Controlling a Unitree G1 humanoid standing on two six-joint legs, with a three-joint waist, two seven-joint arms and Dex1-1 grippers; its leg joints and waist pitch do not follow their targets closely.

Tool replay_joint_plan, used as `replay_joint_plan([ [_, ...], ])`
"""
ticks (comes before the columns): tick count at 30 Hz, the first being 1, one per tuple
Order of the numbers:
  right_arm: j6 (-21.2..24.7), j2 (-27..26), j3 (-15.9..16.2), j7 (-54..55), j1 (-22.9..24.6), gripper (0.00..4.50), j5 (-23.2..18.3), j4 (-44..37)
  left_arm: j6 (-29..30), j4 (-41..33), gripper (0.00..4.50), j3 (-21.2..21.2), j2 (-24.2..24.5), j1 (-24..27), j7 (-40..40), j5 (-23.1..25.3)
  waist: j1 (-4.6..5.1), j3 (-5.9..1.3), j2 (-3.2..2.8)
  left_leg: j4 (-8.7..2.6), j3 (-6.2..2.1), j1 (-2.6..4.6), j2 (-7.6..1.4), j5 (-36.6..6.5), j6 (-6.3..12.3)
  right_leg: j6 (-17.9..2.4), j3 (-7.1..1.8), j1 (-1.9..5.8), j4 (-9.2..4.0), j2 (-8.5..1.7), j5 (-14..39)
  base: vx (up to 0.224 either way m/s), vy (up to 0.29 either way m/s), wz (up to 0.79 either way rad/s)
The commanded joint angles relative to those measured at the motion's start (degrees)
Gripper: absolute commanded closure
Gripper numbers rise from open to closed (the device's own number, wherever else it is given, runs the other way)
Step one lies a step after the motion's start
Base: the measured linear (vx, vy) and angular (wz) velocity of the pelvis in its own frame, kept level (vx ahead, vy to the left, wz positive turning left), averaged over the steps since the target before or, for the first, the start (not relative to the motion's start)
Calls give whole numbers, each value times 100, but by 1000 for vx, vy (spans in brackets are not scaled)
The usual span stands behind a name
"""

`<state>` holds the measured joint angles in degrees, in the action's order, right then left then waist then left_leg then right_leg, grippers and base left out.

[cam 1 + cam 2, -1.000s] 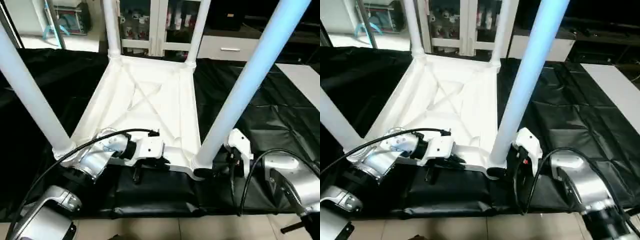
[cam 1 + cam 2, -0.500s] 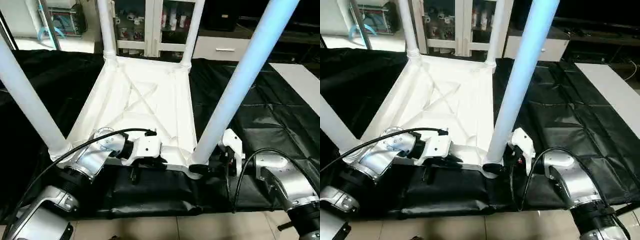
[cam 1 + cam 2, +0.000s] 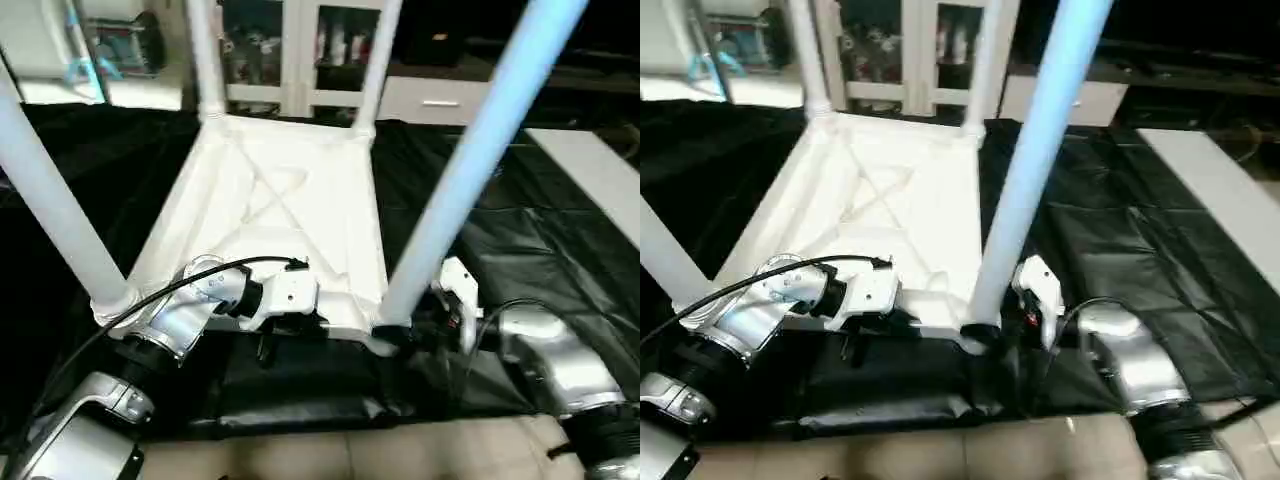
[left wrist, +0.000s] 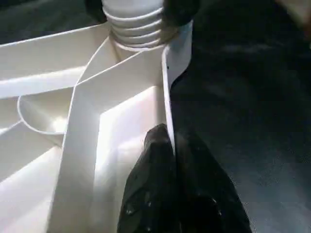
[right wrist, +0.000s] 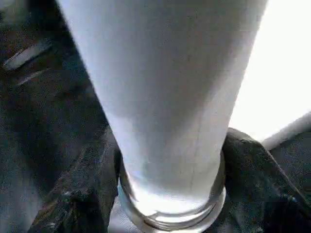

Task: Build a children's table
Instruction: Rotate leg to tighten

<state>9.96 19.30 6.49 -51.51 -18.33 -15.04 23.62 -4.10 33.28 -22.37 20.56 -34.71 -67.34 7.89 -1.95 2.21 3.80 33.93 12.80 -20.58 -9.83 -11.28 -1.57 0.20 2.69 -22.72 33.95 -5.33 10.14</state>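
Grippers both grip for you: your left gripper [image 4: 170, 184] pinches the upturned children's table [image 3: 290, 215] by its near rim on the black-draped tabletop [image 3: 560, 230], your right gripper [image 5: 170, 194] clasps the near-right leg [image 3: 460, 190].

A black cloth [image 3: 560, 250] covers the worktop. Past it, far beyond the end effectors, stands a white cabinet with glass doors [image 3: 300, 50]. The tan floor [image 3: 970, 450] lies below them.
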Motion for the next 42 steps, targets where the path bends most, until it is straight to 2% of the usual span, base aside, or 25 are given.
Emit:
replay_joint_plan([
  [1, 203, -273, -583, 1737, -302, 185, 190, 506, 208, 219, 450, -437, -550, 122, 151, 96, 98, -220, -46, -557, -403, 56, -383, -2686, -532, -740, -168, 100, -517, -406, 3082, -54, 15, -19],
  [2, 233, -488, -710, 2192, -322, 185, 173, 602, 334, 366, 450, -379, -737, 35, 437, 118, 102, -213, -82, -558, -428, 76, -381, -2793, -558, -683, -156, 89, -534, -414, 3217, -62, 26, -21],
  [5, 79, -939, -838, 3076, -375, 185, 291, 759, 619, 784, 450, -255, -1151, -243, 1314, 271, 201, -211, -105, -553, -466, 115, -372, -3111, -579, -615, -112, 53, -619, -415, 3312, -18, 9, -5],
  [6, 10, -1039, -849, 3270, -394, 185, 338, 790, 666, 900, 450, -229, -1241, -324, 1568, 331, 212, -201, -85, -544, -484, 130, -349, -3193, -527, -575, -71, 49, -672, -409, 3367, -68, 32, -10],
  [8, -267, -1435, -947, 4041, -497, 185, 480, 942, 895, 1327, 450, -35, -1573, -607, 2550, 455, 213, -169, -123, -485, -447, 255, -316, -3387, -422, -518, -50, -85, -786, -402, 3604, 0, 0, 0],
  [9, -371, -1571, -927, 4231, -531, 185, 535, 991, 927, 1481, 450, 38, -1683, -710, 2920, 484, 221, -170, -120, -473, -452, 275, -308, -3436, -409, -504, -24, -90, -799, -389, 3638, 0, 0, 0],
  [11, -511, -1735, -878, 4396, -577, 186, 611, 1060, 931, 1661, 450, 103, -1798, -827, 3272, 550, 234, -172, -121, -499, -476, 256, -318, -3427, -359, -483, 28, -28, -807, -388, 3506, 0, 0, 0],
  [13, -738, -1940, -781, 4545, -654, 186, 702, 1159, 833, 1900, 450, 140, -1895, -969, 3672, 708, 220, -181, -148, -553, -460, 178, -335, -3213, -298, -607, -30, 24, -757, -397, 2971, 0, 0, 0],
  [15, -808, -2050, -794, 4402, -683, 186, 621, 1161, 780, 1992, 450, 134, -1917, -1014, 3700, 772, 199, -184, -162, -567, -442, 178, -335, -3140, -246, -682, -56, 21, -742, -405, 2789, 0, 0, 0],
  [16, -842, -2079, -808, 4315, -682, 186, 577, 1130, 760, 2005, 450, 134, -1914, -1015, 3680, 781, 199, -189, -162, -582, -434, 144, -340, -3028, -219, -736, -73, 45, -719, -407, 2605, 0, 0, 0],
  [19, -1009, -2004, -815, 3831, -577, 186, 392, 788, 456, 1965, 450, -13, -1733, -937, 3383, 828, 185, -182, -164, -608, -423, 108, -355, -2877, -189, -828, -104, 64, -679, -415, 2381, 0, 0, 0],
  [20, -1093, -1920, -796, 3799, -531, 130, 460, 702, 404, 1938, 450, -28, -1682, -899, 3296, 823, 162, -184, -164, -601, -406, 124, -355, -2850, -154, -835, -116, 60, -690, -422, 2380, 0, 0, 0],
  [22, -1240, -1761, -732, 3815, -477, 114, 635, 616, 341, 1873, 450, -53, -1600, -841, 3153, 818, 138, -192, -145, -588, -383, 113, -354, -2642, -88, -891, -133, 77, -680, -444, 2303, 0, 0, 0],
  [24, -1212, -1435, -782, 3704, -385, 94, 678, 394, 80, 1683, 450, -88, -1389, -657, 2581, 755, 117, -194, -135, -599, -391, 49, -361, -2381, 7, -854, -133, 137, -669, -470, 2311, 0, 0, 0],
  [25, -1189, -1376, -801, 3654, -370, 94, 662, 342, 23, 1645, 450, -96, -1349, -622, 2450, 741, 153, -193, -122, -618, -410, -33, -363, -2163, 67, -808, -126, 202, -642, -470, 2305, 0, 0, 0],
  [26, -1112, -1238, -829, 3487, -329, 74, 601, 178, 2, 1500, 450, -155, -1237, -526, 2129, 710, 141, -196, -129, -609, -399, -10, -372, -2093, 84, -808, -131, 171, -645, -467, 2315, 0, 0, 0],
  [28, -1006, -1107, -850, 3265, -303, 74, 503, 53, -161, 1375, 450, -231, -1123, -445, 1835, 676, 122, -190, -119, -578, -358, 70, -371, -2103, 84, -876, -155, 91, -656, -448, 2296, 0, 0, 0],
  [29, -915, -764, -799, 2748, -251, 47, 449, -122, -294, 1123, 450, -368, -883, -275, 1287, 572, 93, -187, -122, -565, -360, 61, -374, -2137, 119, -911, -167, 108, -644, -458, 2320, 0, 0, 0],
  [31, -877, -330, -667, 2062, -175, 38, 446, -278, -579, 868, 450, -549, -592, -90, 650, 443, 48, -189, -145, -562, -347, 73, -398, -2113, 153, -937, -178, 104, -615, -446, 2241, 0, 0, 0],
  [35, -701, 54, -494, 1284, -58, 6, 280, -498, -599, 645, 450, -608, -404, 53, 249, 323, -51, -213, -153, -537, -266, 135, -423, -1774, 147, -1215, -198, 72, -509, -388, 1438, 13, -5, 3],
  [36, -417, 336, -346, 599, 78, 6, 37, -741, -540, 441, 450, -603, -308, 161, -34, 223, -58, -211, -146, -528, -243, 143, -413, -1759, 171, -1254, -205, 70, -503, -378, 1369, 64, -10, 15],
  [37, -247, 479, -265, 224, 157, 6, -109, -878, -514, 339, 450, -611, -261, 212, -174, 178, -94, -209, -136, -513, -237, 133, -424, -1683, 225, -1294, -222, 91, -473, -381, 1295, 64, -10, 15],
  [39, -174, 628, -154, -150, 232, 6, -195, -975, -474, 267, 450, -638, -219, 240, -316, 144, -95, -250, -114, -482, -213, 92, -410, -1329, 340, -1408, -233, 129, -386, -372, 839, 64, -6, 5],
  [40, -151, 792, -16, -571, 260, 6, -234, -965, -473, 165, 450, -703, -147, 265, -543, 114, -137, -280, -106, -456, -207, 87, -407, -973, 444, -1472, -222, 160, -331, -379, 467, 59, -7, 2],
  [42, -143, 854, 85, -846, 209, 6, -235, -875, -470, 73, 450, -758, -93, 281, -756, 50, -161, -276, -89, -429, -197, 64, -397, -686, 615, -1585, -216, 177, -285, -383, 156, 0, 0, 0],
])
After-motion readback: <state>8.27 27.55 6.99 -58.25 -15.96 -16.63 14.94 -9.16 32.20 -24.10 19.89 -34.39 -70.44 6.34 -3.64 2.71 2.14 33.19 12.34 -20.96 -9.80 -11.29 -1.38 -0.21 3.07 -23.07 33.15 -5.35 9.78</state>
